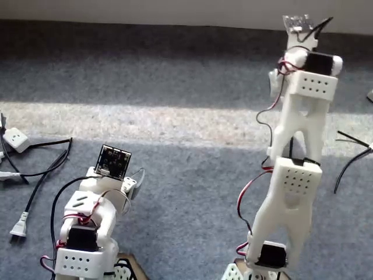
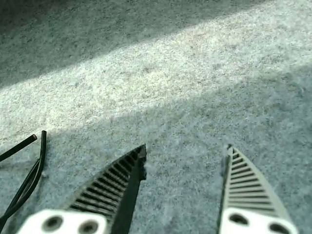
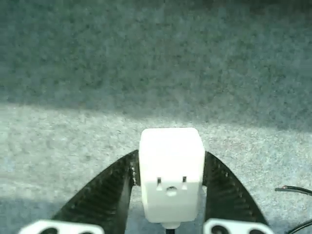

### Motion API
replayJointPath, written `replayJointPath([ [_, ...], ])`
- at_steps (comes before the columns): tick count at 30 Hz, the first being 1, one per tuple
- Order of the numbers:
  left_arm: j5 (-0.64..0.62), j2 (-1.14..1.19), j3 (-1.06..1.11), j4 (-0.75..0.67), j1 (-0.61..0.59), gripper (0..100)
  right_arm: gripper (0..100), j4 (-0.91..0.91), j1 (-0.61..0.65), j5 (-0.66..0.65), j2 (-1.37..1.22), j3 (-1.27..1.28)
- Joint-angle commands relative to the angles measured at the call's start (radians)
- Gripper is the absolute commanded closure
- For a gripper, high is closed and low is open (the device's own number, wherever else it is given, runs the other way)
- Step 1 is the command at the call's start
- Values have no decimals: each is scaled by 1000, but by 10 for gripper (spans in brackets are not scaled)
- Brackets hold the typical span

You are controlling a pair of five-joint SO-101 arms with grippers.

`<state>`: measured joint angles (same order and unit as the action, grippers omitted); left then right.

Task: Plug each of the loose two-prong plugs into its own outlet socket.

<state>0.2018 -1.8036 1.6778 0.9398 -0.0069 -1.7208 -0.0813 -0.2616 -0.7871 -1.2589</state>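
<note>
My right gripper (image 3: 171, 157) is shut on a white outlet socket block (image 3: 171, 175), its slotted face turned toward the camera, held over grey carpet. In the high view that arm (image 1: 297, 146) stretches to the far right of the carpet. My left gripper (image 2: 185, 148) stands open over bare carpet with nothing between its fingers (image 2: 122, 187); in the high view it sits low at the near left (image 1: 136, 178). Another white socket block (image 1: 16, 139) with a black cord lies at the far left. A white two-prong plug (image 1: 19, 226) lies nearer, at the left edge.
Black cords (image 1: 41, 169) loop across the left side, and a piece of one (image 2: 24, 178) lies beside my left gripper. More black cable (image 1: 349, 160) trails in from the right edge, and its end (image 3: 292, 190) lies close to my right gripper. A sunlit band (image 1: 145, 119) crosses the carpet.
</note>
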Motion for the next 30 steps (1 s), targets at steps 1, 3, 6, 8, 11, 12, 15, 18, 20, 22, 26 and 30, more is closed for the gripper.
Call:
replayJointPath([
  [1,-9,-5,18,-15,19,747,839,-44,133,97,168,71],
  [3,-9,-5,18,-15,15,747,839,-44,232,121,232,179],
  [6,-9,-5,18,-15,13,747,839,-44,409,181,340,363],
  [8,-9,-5,18,-15,13,747,839,-42,533,221,407,481],
  [11,-8,-5,18,-15,12,747,839,-41,696,239,481,627],
  [12,-8,-5,18,-15,12,747,839,-39,730,221,499,674],
  [15,-5,-5,18,-15,10,748,839,-39,760,166,529,816],
  [18,-5,-5,18,-15,10,748,839,-2,737,158,530,970],
  [20,-5,-5,18,-17,10,748,837,61,722,157,533,1095],
  [22,-5,-5,18,-17,10,748,835,137,696,160,535,1198],
  [26,-5,-5,18,-15,10,748,813,277,636,163,535,1303],
  [30,-5,-5,18,-15,10,748,735,340,598,164,535,1320],
])
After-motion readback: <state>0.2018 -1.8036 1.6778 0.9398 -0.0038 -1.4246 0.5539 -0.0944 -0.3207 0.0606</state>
